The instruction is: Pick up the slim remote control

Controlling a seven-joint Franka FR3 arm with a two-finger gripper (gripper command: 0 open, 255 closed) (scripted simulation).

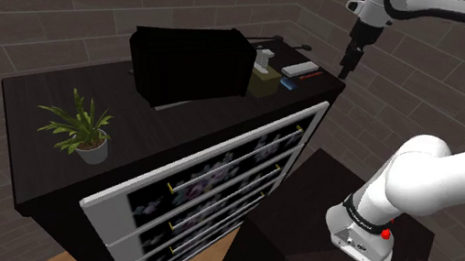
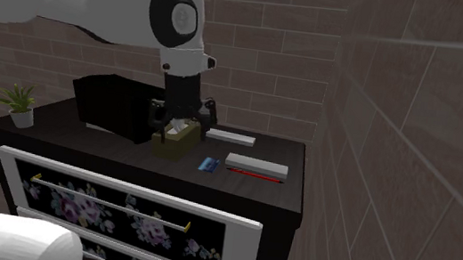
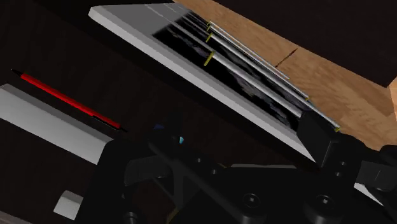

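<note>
A slim white remote (image 2: 231,137) lies flat on the dark dresser top (image 2: 111,151), toward the brick wall, just past a tissue box (image 2: 175,141). My black gripper (image 2: 183,116) hangs in the air above the dresser, its two fingers spread apart and empty, touching nothing. In the shoulder view the gripper (image 1: 350,65) hovers above the dresser's far end. A longer grey-white bar (image 2: 257,164) (image 3: 51,124) lies nearer the front edge, with a red pen (image 3: 67,98) alongside it.
A black box (image 1: 195,63) stands mid-dresser and a potted plant (image 1: 83,128) at the other end. A small blue item (image 2: 209,164) lies by the pen. The floral drawer fronts (image 1: 214,183) are shut. Brick walls close the back and side.
</note>
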